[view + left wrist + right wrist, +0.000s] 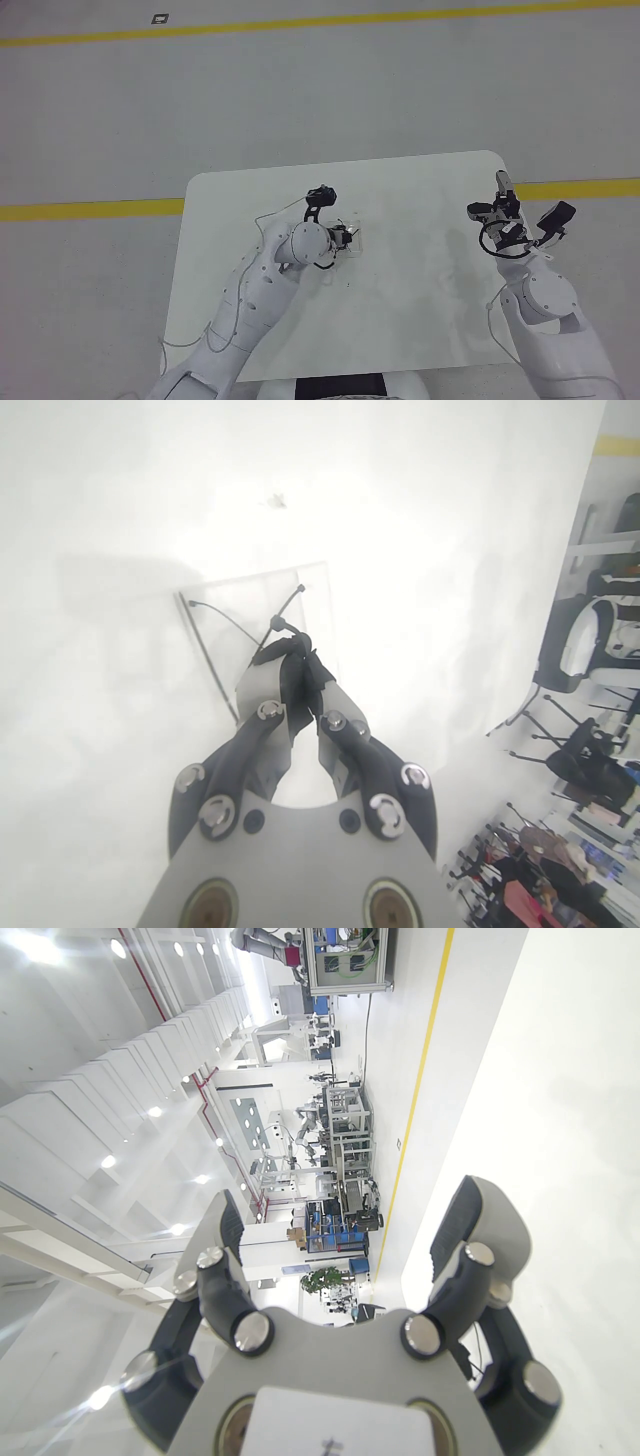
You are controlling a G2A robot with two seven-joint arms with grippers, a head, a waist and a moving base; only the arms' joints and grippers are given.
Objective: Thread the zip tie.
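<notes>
A thin black zip tie [287,602] lies over a small clear tray [312,572] near the middle of the white table [430,300]. My left gripper [295,650] is shut on the zip tie, with its fingertips just above the tray. The tie's square head points away from the fingers, and a second black strand [225,617] curves across the tray towards them. From above, the left gripper [346,236] sits over the tray [357,247]. My right gripper [345,1223] stands open and empty, turned towards the room; from above, the right gripper [489,197] is at the table's right edge.
A long dark line runs along one edge of the tray. A small speck [277,500] marks the table beyond it. The table's edge [515,330] runs close under the right arm. Chairs [575,750] stand off the table.
</notes>
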